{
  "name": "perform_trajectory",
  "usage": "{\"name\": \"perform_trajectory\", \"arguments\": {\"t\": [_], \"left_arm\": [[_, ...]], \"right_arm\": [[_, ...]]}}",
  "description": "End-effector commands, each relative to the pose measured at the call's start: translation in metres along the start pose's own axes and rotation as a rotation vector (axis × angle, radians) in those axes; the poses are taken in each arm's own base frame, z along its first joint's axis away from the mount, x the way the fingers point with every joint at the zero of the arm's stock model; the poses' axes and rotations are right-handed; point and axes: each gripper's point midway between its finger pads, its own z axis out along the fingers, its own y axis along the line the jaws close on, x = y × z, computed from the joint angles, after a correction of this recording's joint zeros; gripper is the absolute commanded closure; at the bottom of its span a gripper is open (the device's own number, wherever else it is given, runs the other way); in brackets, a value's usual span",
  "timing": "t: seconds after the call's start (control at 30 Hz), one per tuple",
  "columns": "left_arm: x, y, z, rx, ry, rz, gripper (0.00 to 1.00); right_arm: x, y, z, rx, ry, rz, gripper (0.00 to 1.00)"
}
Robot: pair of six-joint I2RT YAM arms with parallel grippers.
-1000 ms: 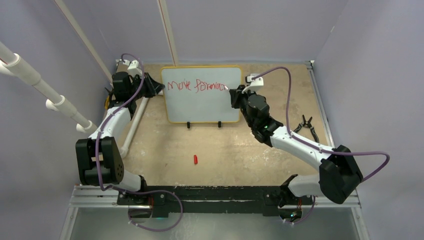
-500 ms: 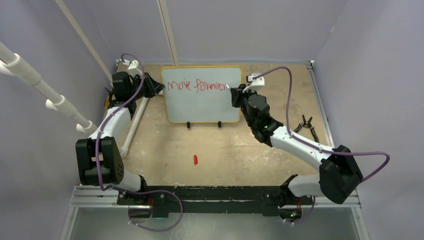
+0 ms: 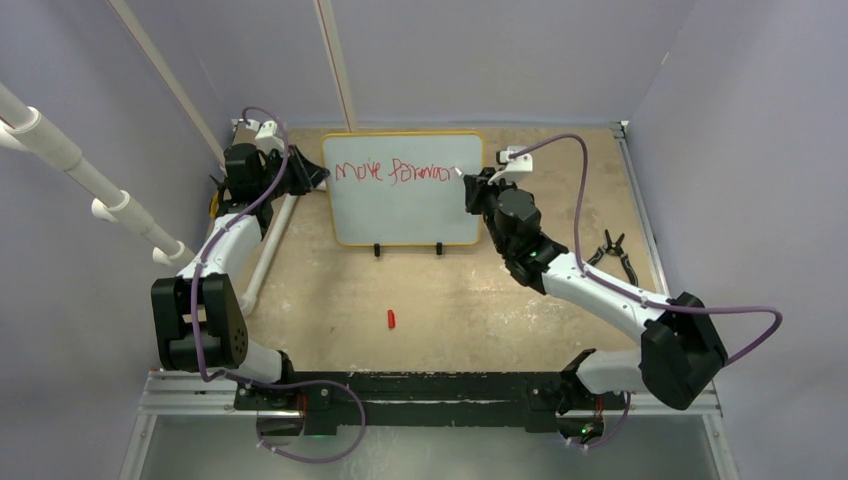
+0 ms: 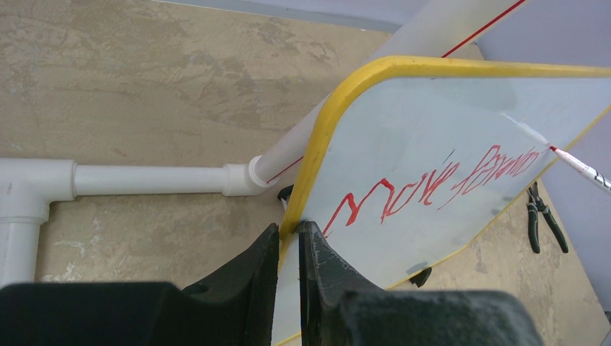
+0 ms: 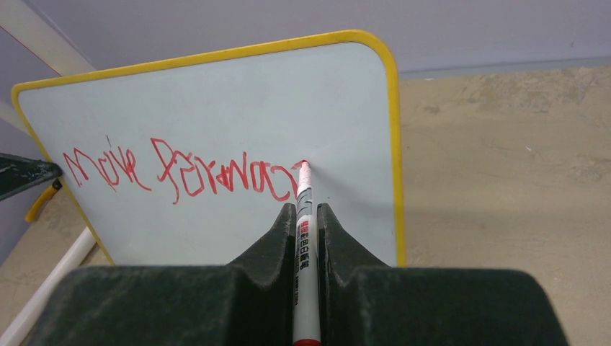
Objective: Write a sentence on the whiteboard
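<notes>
The whiteboard (image 3: 405,205) with a yellow frame stands at the back of the table on two black feet. Red lettering (image 3: 392,172) runs in one line across its top, roughly "Move forwar". It also shows in the right wrist view (image 5: 180,173) and the left wrist view (image 4: 439,187). My left gripper (image 3: 312,177) is shut on the board's left edge (image 4: 294,216). My right gripper (image 3: 470,185) is shut on a white marker (image 5: 302,238) with red tip (image 5: 303,166), which touches the board at the end of the lettering.
A red marker cap (image 3: 392,319) lies on the table in front of the board. Black pliers (image 3: 616,252) lie at the right. White PVC pipes (image 3: 265,250) run along the left side, behind the board (image 4: 144,180).
The right gripper and marker tip have shifted slightly right and up at the end of the lettering. The left arm and the board have not moved.
</notes>
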Motion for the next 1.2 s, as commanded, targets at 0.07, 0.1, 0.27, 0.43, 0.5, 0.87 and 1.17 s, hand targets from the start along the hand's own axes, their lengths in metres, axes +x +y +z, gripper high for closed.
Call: {"name": "perform_trajectory", "arguments": {"t": [0.07, 0.1, 0.27, 0.43, 0.5, 0.87, 1.17], "left_arm": [[-0.013, -0.012, -0.007, 0.032, -0.044, 0.025, 0.85], [-0.013, -0.012, -0.007, 0.031, -0.045, 0.025, 0.85], [-0.013, -0.012, -0.007, 0.030, -0.047, 0.026, 0.85], [-0.013, -0.012, -0.008, 0.030, -0.048, 0.026, 0.85], [-0.014, -0.013, -0.008, 0.031, -0.048, 0.026, 0.85], [-0.014, -0.013, -0.007, 0.033, -0.049, 0.029, 0.85], [-0.012, -0.011, -0.006, 0.031, -0.042, 0.025, 0.85]], "right_arm": [[-0.026, -0.004, -0.010, 0.008, -0.074, 0.034, 1.00], [-0.029, -0.004, -0.013, 0.001, -0.085, 0.035, 1.00], [-0.029, 0.000, -0.022, -0.045, -0.082, 0.038, 1.00], [-0.013, -0.008, -0.019, -0.020, -0.036, 0.030, 1.00], [-0.012, -0.009, -0.016, -0.020, -0.029, 0.032, 1.00], [-0.011, -0.008, -0.005, -0.050, -0.025, 0.023, 1.00], [-0.004, -0.001, 0.002, -0.087, 0.001, -0.014, 1.00]]}}
